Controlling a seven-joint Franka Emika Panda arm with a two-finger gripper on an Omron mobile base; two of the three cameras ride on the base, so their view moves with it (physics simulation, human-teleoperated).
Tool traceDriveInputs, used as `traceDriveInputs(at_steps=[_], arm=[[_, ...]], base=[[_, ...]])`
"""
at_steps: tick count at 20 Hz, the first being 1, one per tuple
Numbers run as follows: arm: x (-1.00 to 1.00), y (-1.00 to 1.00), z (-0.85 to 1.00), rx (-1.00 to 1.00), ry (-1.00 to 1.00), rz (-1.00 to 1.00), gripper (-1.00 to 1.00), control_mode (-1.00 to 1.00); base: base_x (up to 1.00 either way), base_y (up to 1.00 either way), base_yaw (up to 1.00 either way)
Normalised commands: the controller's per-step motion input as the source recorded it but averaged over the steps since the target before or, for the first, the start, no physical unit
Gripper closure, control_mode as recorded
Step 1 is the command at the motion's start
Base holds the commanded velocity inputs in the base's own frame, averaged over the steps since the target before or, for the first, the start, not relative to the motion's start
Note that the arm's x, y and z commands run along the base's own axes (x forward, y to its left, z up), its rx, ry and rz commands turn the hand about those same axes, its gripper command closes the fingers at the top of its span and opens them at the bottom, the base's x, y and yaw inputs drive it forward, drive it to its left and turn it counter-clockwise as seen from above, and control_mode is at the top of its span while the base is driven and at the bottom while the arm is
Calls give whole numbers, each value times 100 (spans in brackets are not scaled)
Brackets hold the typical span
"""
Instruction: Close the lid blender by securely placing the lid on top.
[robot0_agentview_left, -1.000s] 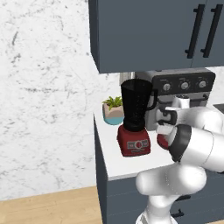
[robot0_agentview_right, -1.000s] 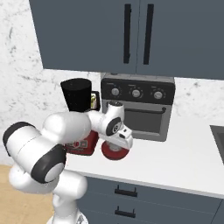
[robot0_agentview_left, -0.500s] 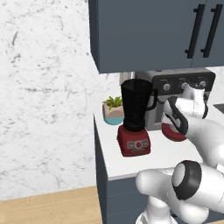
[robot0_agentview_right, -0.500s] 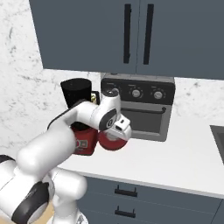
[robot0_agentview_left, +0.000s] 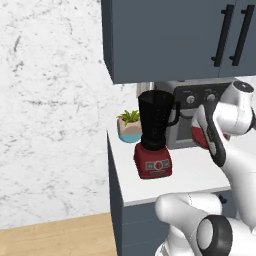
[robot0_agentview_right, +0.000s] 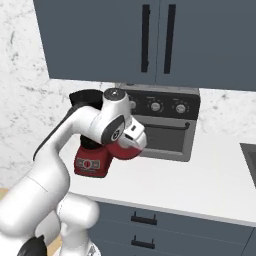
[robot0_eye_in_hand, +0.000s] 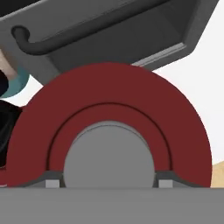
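Observation:
The blender stands at the counter's left end: a tall dark jar (robot0_agentview_left: 156, 119) with a side handle on a boxy red base (robot0_agentview_left: 152, 161), its rim uncovered. In the right base view my arm hides part of the jar (robot0_agentview_right: 84, 97) and base (robot0_agentview_right: 92, 163). The red lid (robot0_eye_in_hand: 109, 118) with its grey centre is held in my gripper (robot0_eye_in_hand: 108, 181), which is shut on it. The lid (robot0_agentview_right: 121, 149) hangs above the counter in front of the oven, to the right of the blender and below its rim. It also peeks out behind my forearm as a red patch, the lid (robot0_agentview_left: 198, 136).
A grey-black oven (robot0_agentview_right: 167, 127) with knobs sits against the wall right behind the lid; its door handle (robot0_eye_in_hand: 83, 28) runs close above it. A potted plant (robot0_agentview_left: 129, 125) stands left of the blender. Dark cabinets (robot0_agentview_right: 145, 40) hang overhead. White counter (robot0_agentview_right: 200, 175) stretches right.
My arm has lifted the lid off the counter and swung it up and slightly toward the blender. The forearm has straightened out over the counter.

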Motion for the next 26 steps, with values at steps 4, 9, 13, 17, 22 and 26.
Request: traceDriveInputs(at_steps=[4,9,13,17,22,26], arm=[[-2,16,100,-7,-10,0,100,-100],[0,26,100,-14,-3,0,100,-100],[0,33,100,-18,0,0,100,-100],[0,50,100,-8,7,1,100,-100],[0,78,75,0,15,11,100,-100],[5,78,9,2,10,10,100,-100]], base=[[0,0,0],[0,0,0],[0,0,0],[0,0,0],[0,0,0],[0,0,0]])
